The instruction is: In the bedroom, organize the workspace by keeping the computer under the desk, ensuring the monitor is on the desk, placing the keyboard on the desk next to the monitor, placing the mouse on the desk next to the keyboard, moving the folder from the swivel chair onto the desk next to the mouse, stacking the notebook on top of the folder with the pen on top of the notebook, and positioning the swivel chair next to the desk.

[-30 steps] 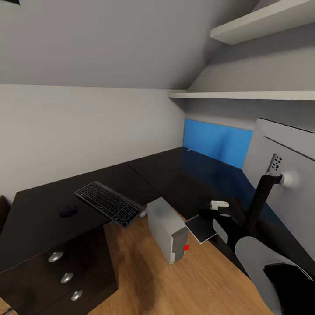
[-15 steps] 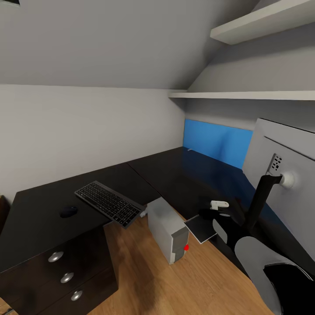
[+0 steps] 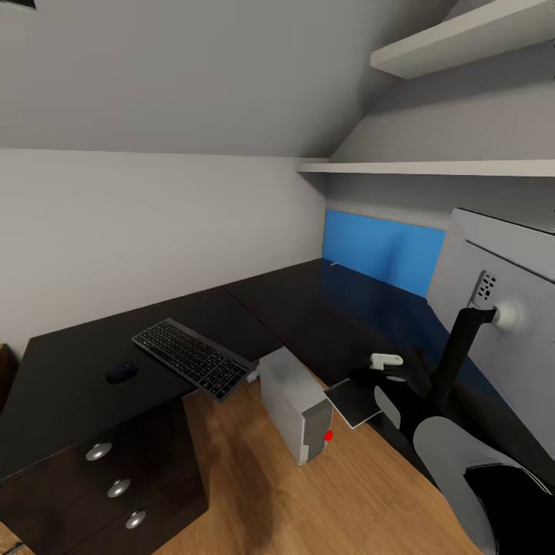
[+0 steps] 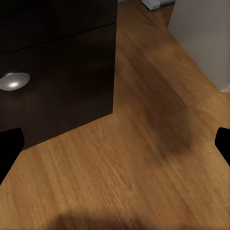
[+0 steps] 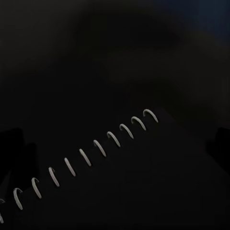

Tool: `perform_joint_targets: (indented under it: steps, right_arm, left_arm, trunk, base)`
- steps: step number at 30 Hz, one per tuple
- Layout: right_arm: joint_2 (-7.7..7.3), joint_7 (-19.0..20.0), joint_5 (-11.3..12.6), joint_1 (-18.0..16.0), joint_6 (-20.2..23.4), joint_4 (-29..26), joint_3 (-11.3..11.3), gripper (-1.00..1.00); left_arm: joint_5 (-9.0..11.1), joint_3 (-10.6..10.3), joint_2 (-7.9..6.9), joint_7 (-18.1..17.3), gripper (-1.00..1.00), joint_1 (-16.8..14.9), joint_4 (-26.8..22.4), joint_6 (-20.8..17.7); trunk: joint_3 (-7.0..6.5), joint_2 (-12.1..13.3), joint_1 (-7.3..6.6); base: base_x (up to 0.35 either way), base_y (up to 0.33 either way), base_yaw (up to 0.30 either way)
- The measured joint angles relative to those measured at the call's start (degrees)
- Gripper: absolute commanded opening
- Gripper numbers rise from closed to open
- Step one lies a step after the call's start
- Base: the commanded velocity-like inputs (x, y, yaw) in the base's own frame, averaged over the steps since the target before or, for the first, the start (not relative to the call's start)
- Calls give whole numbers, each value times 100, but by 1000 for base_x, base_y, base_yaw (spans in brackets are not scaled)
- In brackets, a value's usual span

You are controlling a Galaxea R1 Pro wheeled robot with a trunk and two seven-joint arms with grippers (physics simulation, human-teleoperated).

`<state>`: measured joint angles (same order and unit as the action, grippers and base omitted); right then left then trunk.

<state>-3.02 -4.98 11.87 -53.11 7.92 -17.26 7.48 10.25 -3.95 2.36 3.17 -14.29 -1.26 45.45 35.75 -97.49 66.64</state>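
The left gripper (image 4: 115,143) is being held low over the wooden floor (image 4: 143,163), beside the drawer front (image 4: 57,91) with its silver knob (image 4: 13,81). Its jaws are being kept spread and are pinching nothing; this arm is judged to be parked clear of the work.

At the lower right of the head view, the right arm (image 3: 455,455) is being reached toward the tabletop (image 3: 324,308). The right gripper (image 5: 115,148) is being held over the notebook (image 3: 356,402), whose spiral binding (image 5: 91,155) is being framed between widely spread jaws, probably in readiness for a grasp. Contact cannot be confirmed, since that view is very dark.

The computer (image 3: 297,405) is standing on the floor in the inner corner of the L, beside the tabletop edge rather than clearly beneath it. The keyboard (image 3: 193,358) and mouse (image 3: 121,372) are lying near each other at centre left.

The monitor (image 3: 501,285) is being seen from behind and is cut off at the right edge. A small white item (image 3: 385,360) near it cannot be identified.
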Motion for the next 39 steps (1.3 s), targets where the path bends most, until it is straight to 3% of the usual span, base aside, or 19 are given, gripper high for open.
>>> perform_joint_targets:
  steps: [12, 19, 33, 39]
  right_arm:
    - [0, 6, 38, 0, -33, 7, -22, 100]
    - [-14, -27, 50, 4, -571, 33, -32, 100]
    - [-32, -125, 42, 7, -1214, -8, -47, 100]
    - [-9, -125, 45, 7, -1300, -23, -5, 100]
  left_arm:
    - [-1, -1, 0, 0, 100, 0, 0, 0]
    - [-3, -3, 0, -6, 100, 0, 0, -7]
    - [-4, -8, 11, -15, 100, 0, 0, -9]
    - [-4, -8, 16, -15, 100, 0, 0, -9]
  trunk:
    - [0, 0, -1]
    - [1, 0, 0]
    - [1, 0, 0]
    - [1, 0, 0]
  base:
    - [-19, 0, 0]
    - [0, 0, 0]
    - [0, 0, 0]
    - [0, 0, 0]
